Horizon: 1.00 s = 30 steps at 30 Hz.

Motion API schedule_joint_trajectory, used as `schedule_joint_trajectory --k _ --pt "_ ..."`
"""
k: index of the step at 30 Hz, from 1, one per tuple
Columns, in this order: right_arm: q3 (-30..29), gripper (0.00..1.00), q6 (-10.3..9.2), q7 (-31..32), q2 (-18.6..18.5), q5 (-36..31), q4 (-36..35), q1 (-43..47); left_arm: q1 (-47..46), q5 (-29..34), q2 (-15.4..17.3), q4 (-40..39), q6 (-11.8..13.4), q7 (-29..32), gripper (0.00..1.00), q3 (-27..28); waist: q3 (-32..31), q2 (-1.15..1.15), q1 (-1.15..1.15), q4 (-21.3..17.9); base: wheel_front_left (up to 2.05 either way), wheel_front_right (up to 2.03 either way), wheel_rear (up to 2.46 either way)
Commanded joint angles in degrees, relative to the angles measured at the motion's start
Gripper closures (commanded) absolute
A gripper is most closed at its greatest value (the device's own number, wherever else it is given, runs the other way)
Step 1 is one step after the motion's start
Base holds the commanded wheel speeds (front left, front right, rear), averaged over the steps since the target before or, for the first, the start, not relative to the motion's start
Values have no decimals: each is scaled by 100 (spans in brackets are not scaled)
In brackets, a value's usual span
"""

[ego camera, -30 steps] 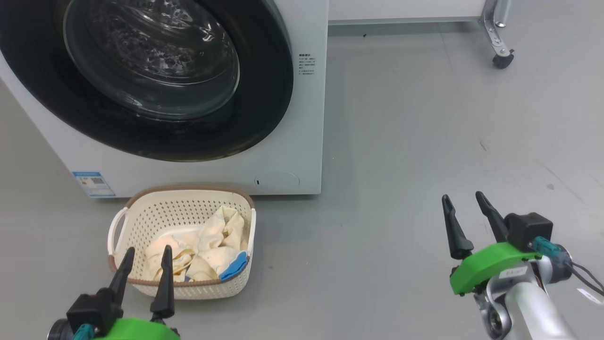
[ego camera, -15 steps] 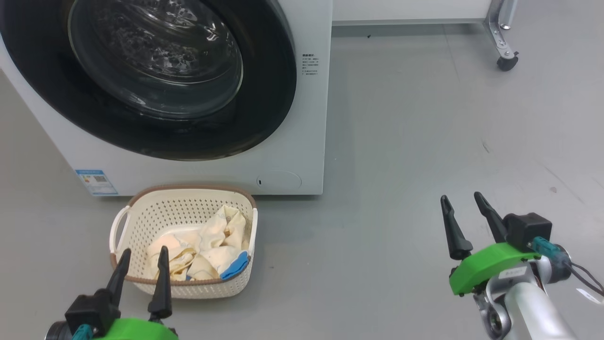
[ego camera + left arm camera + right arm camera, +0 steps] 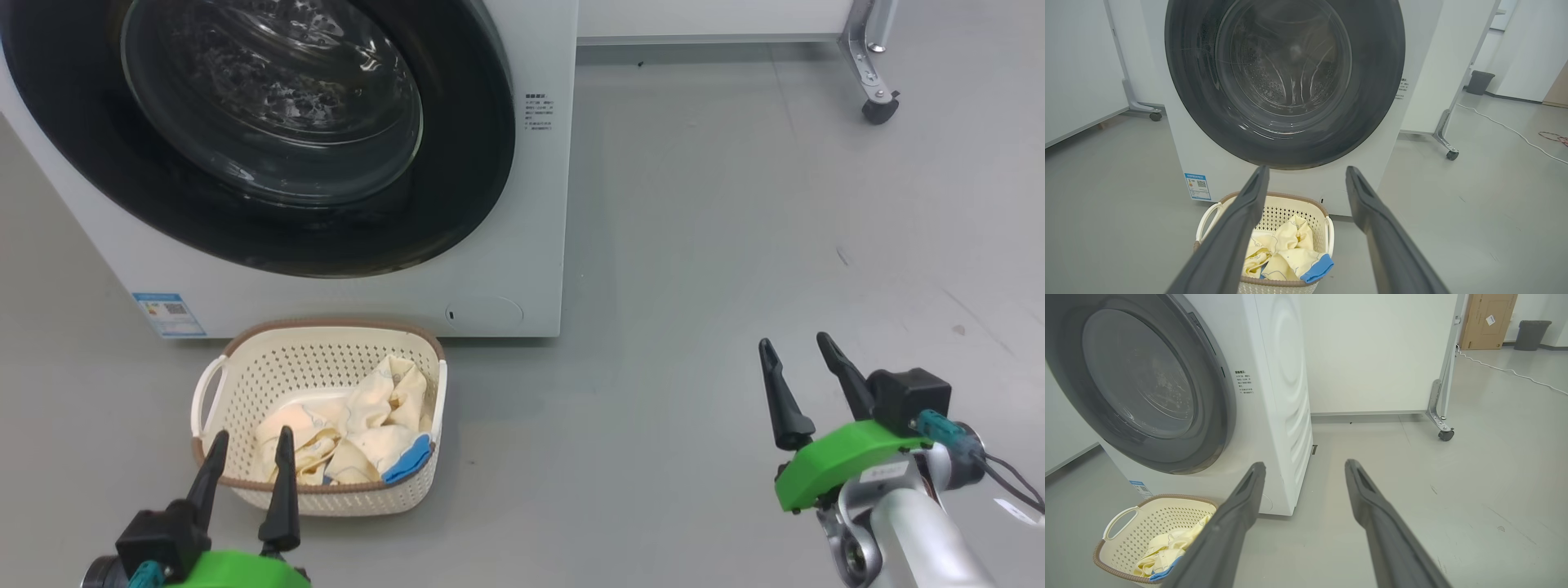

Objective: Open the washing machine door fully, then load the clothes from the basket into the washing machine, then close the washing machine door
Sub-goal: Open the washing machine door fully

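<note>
Only the head camera has drifted; nothing else has moved. The washing machine door (image 3: 269, 131) stays shut on the washing machine (image 3: 490, 278). The basket (image 3: 326, 324) of clothes (image 3: 359, 425) sits just before it. Left gripper (image 3: 253, 431) and right gripper (image 3: 792, 338) keep their fingers wide and empty, so opening hasn't begun.

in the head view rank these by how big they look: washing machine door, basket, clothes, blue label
1. washing machine door, even though partly cropped
2. basket
3. clothes
4. blue label

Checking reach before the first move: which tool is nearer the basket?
Left. The left tool hovers by the basket's near rim; the right tool is far off to the basket's right, apart from it.
</note>
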Motion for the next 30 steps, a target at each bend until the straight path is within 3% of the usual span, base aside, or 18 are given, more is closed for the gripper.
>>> schedule_joint_trajectory --k 1,15,16,17,18,26,30 --pt "131 0 -16 -80 -14 53 -175 -302 -208 -6 76 -163 2 -63 0 165 2 0 0 -1 0 0 0" --pt "133 0 -16 -80 -14 105 -213 -291 -202 -38 114 -175 2 -63 0 134 17 0 0 17 0 0 0" --pt "134 13 -16 -80 -14 114 -221 -291 -201 -40 113 -175 2 -63 0 132 18 0 0 18 0 0 0" --pt "144 69 -16 -80 -14 134 -227 -291 -200 -43 113 -175 2 -63 0 129 20 0 0 20 0 0 0" --pt "165 100 -16 -80 -14 164 -237 -292 -200 -47 112 -174 2 -63 0 125 21 0 0 23 0 0 0" --pt "157 100 -16 -64 -14 1349 -72 -415 -253 -109 139 -129 1 -63 0 57 180 0 0 88 0 0 0" --pt "237 100 -16 -71 -14 2572 -12 -608 -372 -164 195 -165 1 -63 0 -9 355 0 0 165 0 0 0"
